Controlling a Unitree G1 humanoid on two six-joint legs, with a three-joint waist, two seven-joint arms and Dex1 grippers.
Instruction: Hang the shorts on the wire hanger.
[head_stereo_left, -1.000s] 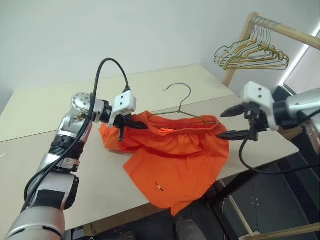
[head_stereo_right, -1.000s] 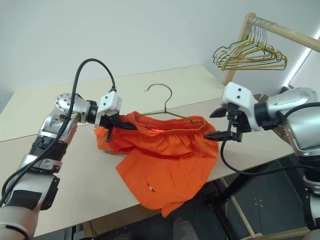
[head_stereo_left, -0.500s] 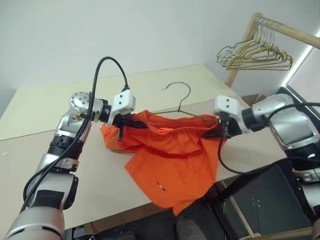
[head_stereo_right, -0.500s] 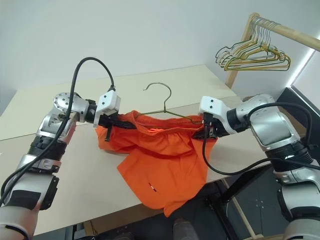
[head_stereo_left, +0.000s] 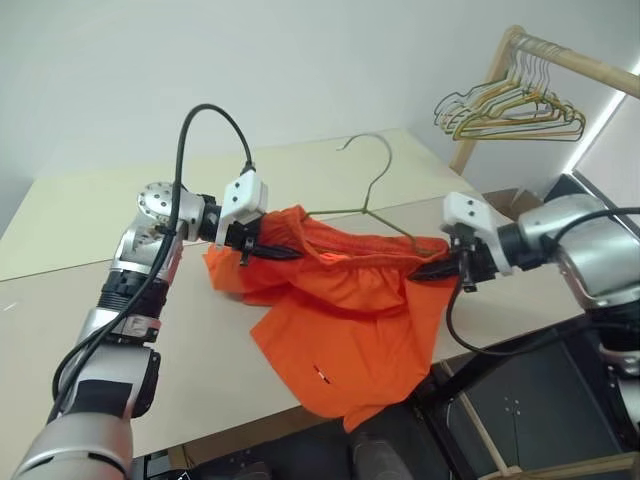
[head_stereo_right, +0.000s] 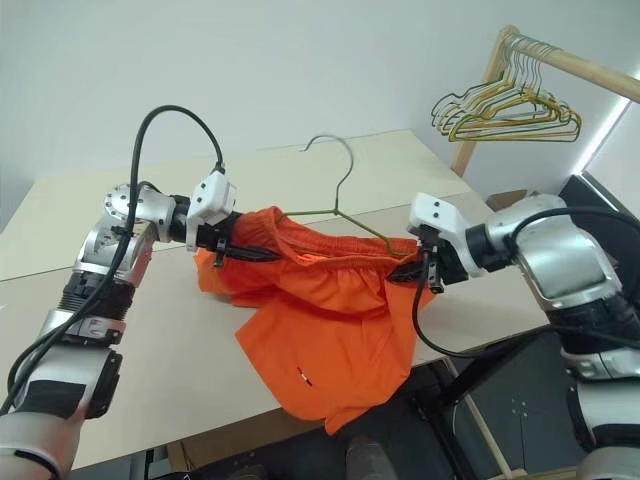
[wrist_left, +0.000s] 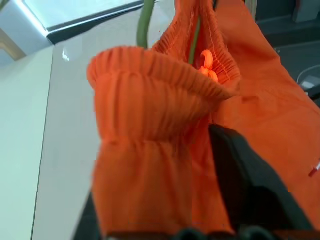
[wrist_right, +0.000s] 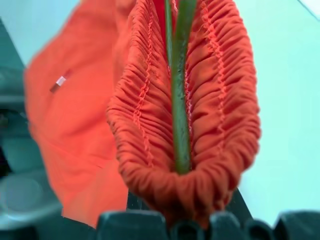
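Observation:
The bright orange shorts (head_stereo_left: 340, 320) lie on the beige table (head_stereo_left: 110, 210), one leg hanging over its front edge. The wire hanger (head_stereo_left: 375, 175) is threaded inside the gathered waistband, its hook tilted up above the shorts. At the waistband's left end, my left gripper (head_stereo_left: 262, 250) is open; in the left wrist view the bunched waistband (wrist_left: 150, 100) lies between its spread fingers (wrist_left: 245, 190). My right gripper (head_stereo_left: 440, 268) is shut on the waistband's right end, where the hanger wire (wrist_right: 179, 115) runs inside the fold.
A wooden clothes rail (head_stereo_left: 570, 62) stands at the far right behind the table, with bunched gold and green hangers (head_stereo_left: 515, 105) on it. The table's right corner and front edge are close to my right arm. Dark floor lies below the edge.
My right gripper came in from the right and shut on the waistband's right end. My left gripper's fingers have spread. The hanger's hook has swung up higher.

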